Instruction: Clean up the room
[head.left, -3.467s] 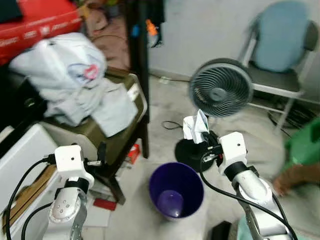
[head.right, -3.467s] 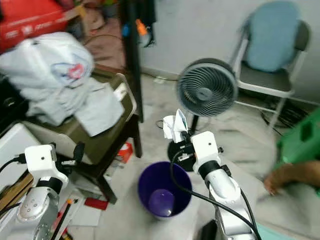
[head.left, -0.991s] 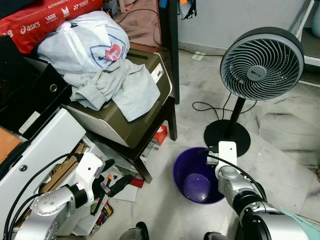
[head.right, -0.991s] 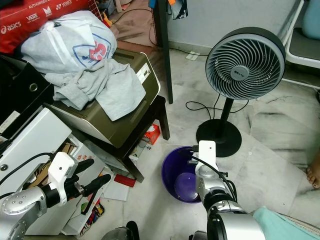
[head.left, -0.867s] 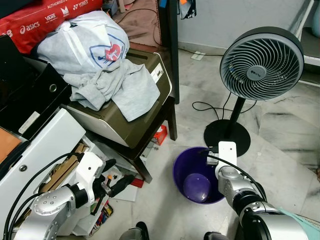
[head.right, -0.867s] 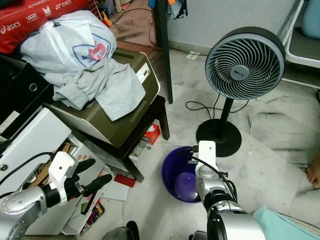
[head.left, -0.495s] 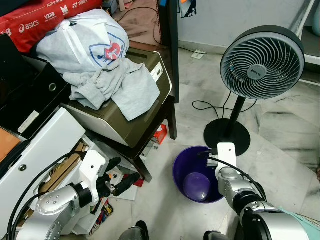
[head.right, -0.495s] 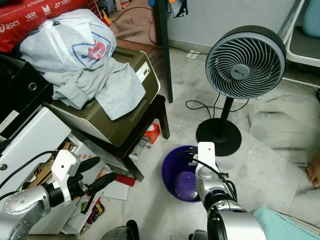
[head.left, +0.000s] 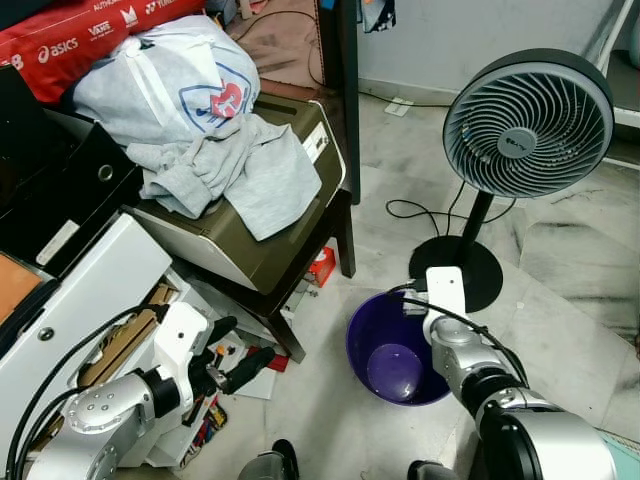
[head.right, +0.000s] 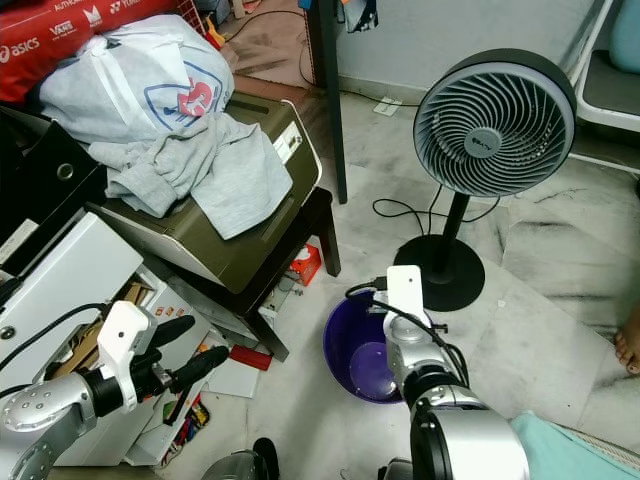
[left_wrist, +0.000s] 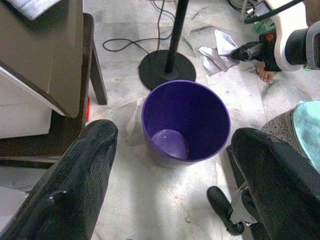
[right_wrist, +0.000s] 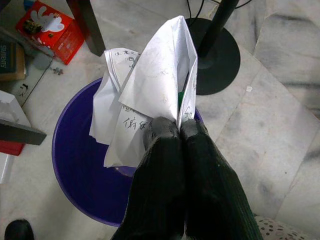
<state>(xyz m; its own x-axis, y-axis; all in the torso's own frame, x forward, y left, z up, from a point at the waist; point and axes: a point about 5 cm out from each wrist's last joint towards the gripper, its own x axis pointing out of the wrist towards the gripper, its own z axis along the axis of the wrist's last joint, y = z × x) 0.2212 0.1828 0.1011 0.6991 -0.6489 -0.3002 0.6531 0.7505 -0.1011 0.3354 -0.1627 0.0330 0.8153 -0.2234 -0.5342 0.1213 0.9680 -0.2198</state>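
My right gripper (right_wrist: 179, 131) is pinching its two ribbed black fingers (right_wrist: 161, 165) tight on a crumpled wad of white paper (right_wrist: 150, 95), creased and folded into a rough cone. Handwriting is showing on one flap, but I am not managing to read it. Directly beyond the fingertips the purple bin (right_wrist: 80, 175) is sitting open-mouthed on the marble-patterned floor (right_wrist: 260, 150): smooth round plastic, its far rim hidden behind the paper. Past it the black disc base of the fan (right_wrist: 215, 47) is standing, its pole cut off by the frame edge.

My left gripper (left_wrist: 175, 150) is holding nothing, its glossy black fingers (left_wrist: 75, 190) spread wide, with the same bin framed between them and lying well beyond the tips.

Further out, the grey ribbed grille of the fan head (head.left: 528, 122) is carrying a small badge too tiny to read. Beside the bin, a dark stool (head.left: 330, 225) is bearing an olive, boxy printer (head.left: 270, 250) draped with a soft grey shirt (head.left: 235, 175) and a white plastic bag (head.left: 160, 75) with a red-and-blue logo. A red box (head.left: 60, 45) behind is reading "asics".
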